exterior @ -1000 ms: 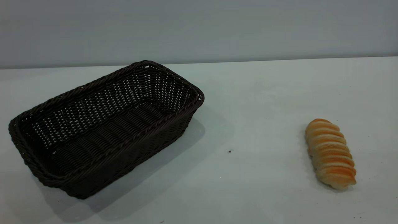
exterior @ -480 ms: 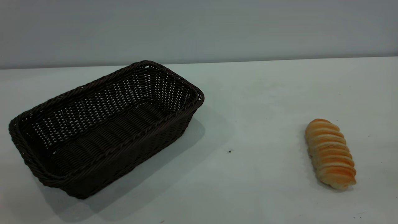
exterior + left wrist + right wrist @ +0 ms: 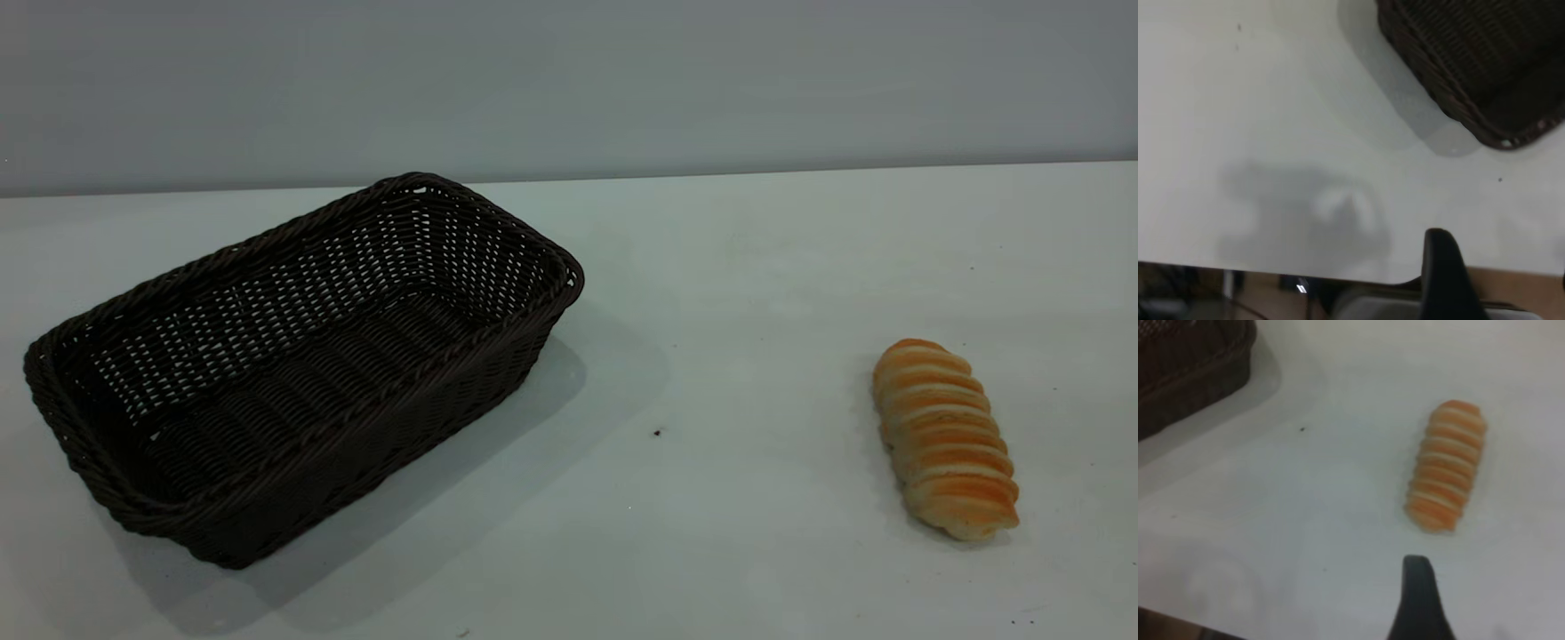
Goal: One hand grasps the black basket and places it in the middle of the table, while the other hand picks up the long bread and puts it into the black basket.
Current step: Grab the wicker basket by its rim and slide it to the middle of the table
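One black basket (image 3: 302, 364), one long bread (image 3: 945, 439), well apart on table (image 3: 729, 267).

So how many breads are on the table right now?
1. The long bread lies on the table at the right, apart from the black basket, which is empty.

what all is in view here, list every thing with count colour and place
black basket: one, dark brown-black wicker, left side of the table, empty, set at an angle
long bread: one, golden-orange with pale ridges, right side of the table, apart from the basket
table: one, white, under both, a few tiny dark specks
wall: one, grey, behind the table
left gripper finger: one seen, black, above the table's edge, short of the basket
right gripper finger: one seen, black, above the table, short of the bread
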Available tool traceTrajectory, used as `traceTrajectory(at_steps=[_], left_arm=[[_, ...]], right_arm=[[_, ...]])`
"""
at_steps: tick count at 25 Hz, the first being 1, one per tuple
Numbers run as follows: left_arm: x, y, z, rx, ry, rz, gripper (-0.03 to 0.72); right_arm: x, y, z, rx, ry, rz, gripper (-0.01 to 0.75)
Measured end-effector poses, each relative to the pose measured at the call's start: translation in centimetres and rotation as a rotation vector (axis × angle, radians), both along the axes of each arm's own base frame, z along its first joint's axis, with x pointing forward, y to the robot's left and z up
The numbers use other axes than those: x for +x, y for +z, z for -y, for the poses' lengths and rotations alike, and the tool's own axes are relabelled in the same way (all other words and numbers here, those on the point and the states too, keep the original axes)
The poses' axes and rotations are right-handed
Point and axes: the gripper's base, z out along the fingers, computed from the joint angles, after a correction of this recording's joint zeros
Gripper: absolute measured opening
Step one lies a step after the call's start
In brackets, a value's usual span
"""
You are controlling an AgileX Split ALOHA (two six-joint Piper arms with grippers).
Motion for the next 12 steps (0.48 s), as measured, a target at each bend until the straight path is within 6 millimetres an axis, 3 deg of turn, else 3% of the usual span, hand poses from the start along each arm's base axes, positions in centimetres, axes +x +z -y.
traceTrajectory(at_steps=[5,12], left_arm=[[5.4,-4.1,0.2,-0.074,0.146,-0.122,0.482],[10.0,-8.2,0.2,-0.090,0.209,-0.190,0.476]], right_arm=[[1.2,-0.5,-0.1,-0.023,0.030,-0.008,0.543],[1.2,-0.5,-0.1,-0.025,0.033,-0.001,0.543]])
